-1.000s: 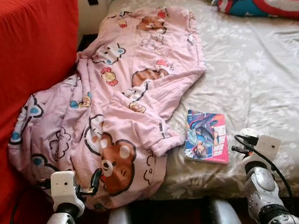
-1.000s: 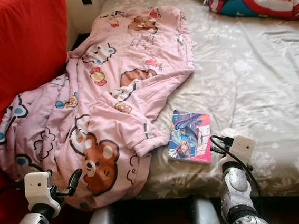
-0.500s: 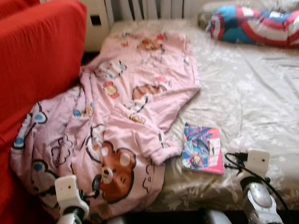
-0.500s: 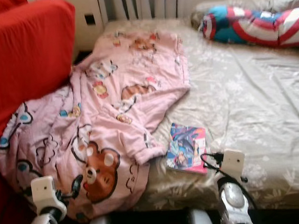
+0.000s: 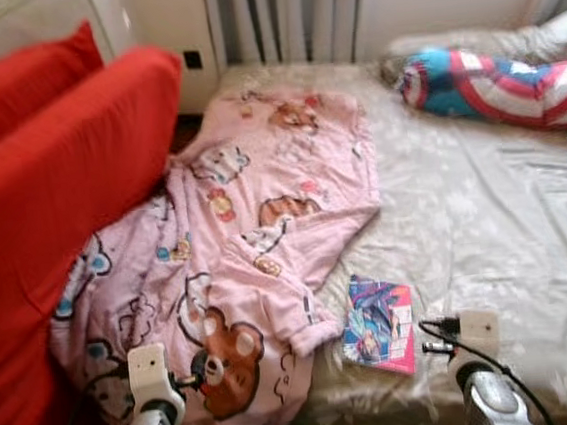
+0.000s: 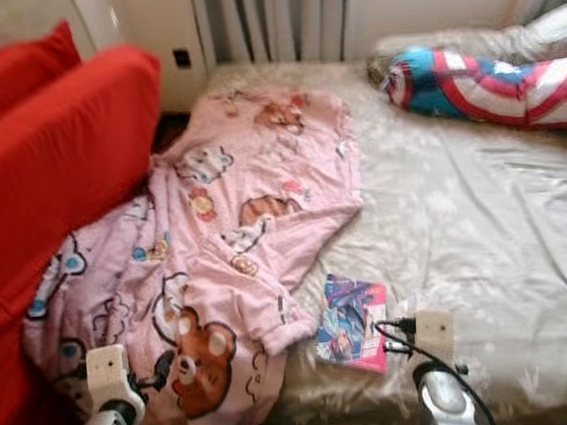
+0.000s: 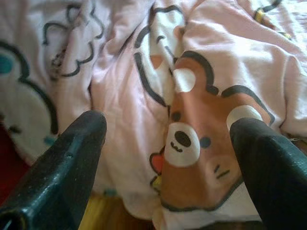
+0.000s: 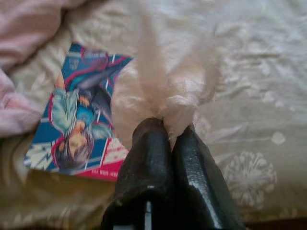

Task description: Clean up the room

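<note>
Red cushions (image 5: pixel 60 184) at far L. L gripper (image 7: pixel 168 158), fingers spread wide w/ nothing between, hovers near pink bear-print blanket (image 5: pixel 257 245), which drapes off bed (image 5: pixel 496 232) edge. Comic book (image 5: pixel 380 324) lies flat on beige sheet just R of blanket. R gripper (image 8: pixel 170 139), beside book, fingers pinched on thin whitish plastic wrap (image 8: pixel 163 81). Red-white-blue pillow (image 5: pixel 492 87) at far R by wall.

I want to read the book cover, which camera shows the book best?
The right wrist view: the book lies close, its cover art sharp, one corner behind the shut right end effector. Both eye views show it small and blurred; the left wrist view faces the blanket.
</note>
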